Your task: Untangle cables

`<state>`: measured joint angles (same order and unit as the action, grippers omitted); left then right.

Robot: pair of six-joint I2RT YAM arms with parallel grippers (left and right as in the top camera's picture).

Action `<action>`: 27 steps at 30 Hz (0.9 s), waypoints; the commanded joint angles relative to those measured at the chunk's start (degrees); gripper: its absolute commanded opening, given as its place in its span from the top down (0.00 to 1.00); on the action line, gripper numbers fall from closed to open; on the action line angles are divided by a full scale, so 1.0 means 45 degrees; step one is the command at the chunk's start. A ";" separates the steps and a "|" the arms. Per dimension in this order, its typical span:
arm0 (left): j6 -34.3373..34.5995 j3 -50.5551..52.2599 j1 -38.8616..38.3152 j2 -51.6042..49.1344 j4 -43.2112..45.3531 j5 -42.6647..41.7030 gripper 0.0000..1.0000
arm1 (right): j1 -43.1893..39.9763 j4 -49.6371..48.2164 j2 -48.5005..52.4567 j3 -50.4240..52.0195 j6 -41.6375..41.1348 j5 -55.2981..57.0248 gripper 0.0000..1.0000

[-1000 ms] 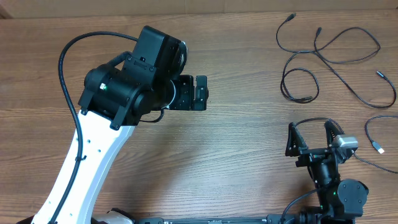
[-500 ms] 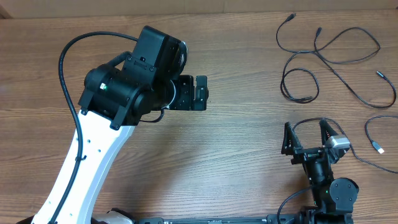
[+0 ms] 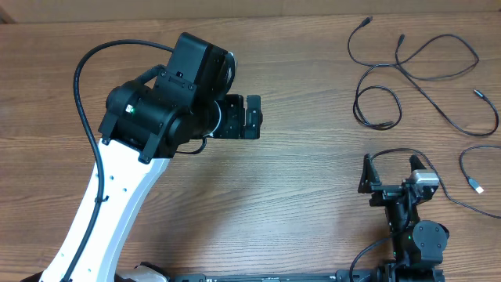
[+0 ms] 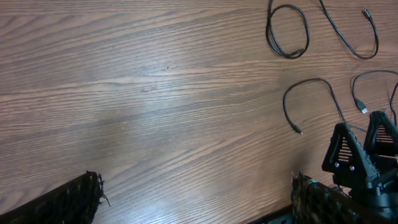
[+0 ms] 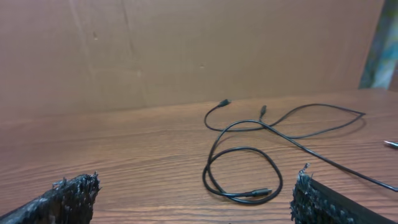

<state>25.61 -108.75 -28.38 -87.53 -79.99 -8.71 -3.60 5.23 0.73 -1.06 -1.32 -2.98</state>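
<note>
Several thin black cables lie loose and spread out at the table's far right. One is curled in a loop (image 3: pixel 376 106) and shows in the right wrist view (image 5: pixel 242 175) and the left wrist view (image 4: pixel 287 31). A longer cable (image 3: pixel 438 63) runs beyond it. Another cable has a silvery tip (image 3: pixel 477 186). A short arc of cable (image 4: pixel 311 99) lies by my right gripper. My right gripper (image 3: pixel 391 168) is open and empty, its fingers (image 5: pixel 193 205) pointing at the loop from short of it. My left gripper (image 3: pixel 252 117) is open and empty, high above bare wood (image 4: pixel 196 205).
The wooden table (image 3: pixel 313 180) runs under both arms. A brown cardboard wall (image 5: pixel 186 50) stands behind the table's far edge. The left arm's thick black cable (image 3: pixel 82 78) arcs at the left. The right gripper also shows in the left wrist view (image 4: pixel 360 155).
My right gripper swung slightly left and came back, still open. The left arm and the cables have not moved.
</note>
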 commanded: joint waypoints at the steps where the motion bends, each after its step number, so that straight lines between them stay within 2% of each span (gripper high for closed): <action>1: 0.0175 -0.0010 0.0053 0.0175 0.0010 0.0078 0.01 | 0.0083 -0.0019 -0.0131 0.0126 0.0160 0.0452 0.00; 13: 0.0175 -0.0010 0.0053 0.0165 0.0010 0.0078 0.00 | 0.0083 -0.0034 -0.0126 0.0126 0.0107 0.0389 0.00; 20: 0.0175 -0.0010 0.0053 0.0165 0.0010 0.0078 0.00 | 0.0083 -0.0044 -0.0126 0.0126 0.1967 0.0262 0.00; 27: 0.0175 -0.0010 0.0053 0.0155 0.0010 0.0078 0.00 | 0.0083 -0.0039 -0.0126 0.0126 0.1292 0.0321 0.00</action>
<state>25.61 -108.75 -28.38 -87.53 -79.99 -8.71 -3.60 5.19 0.73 -1.06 5.74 -2.07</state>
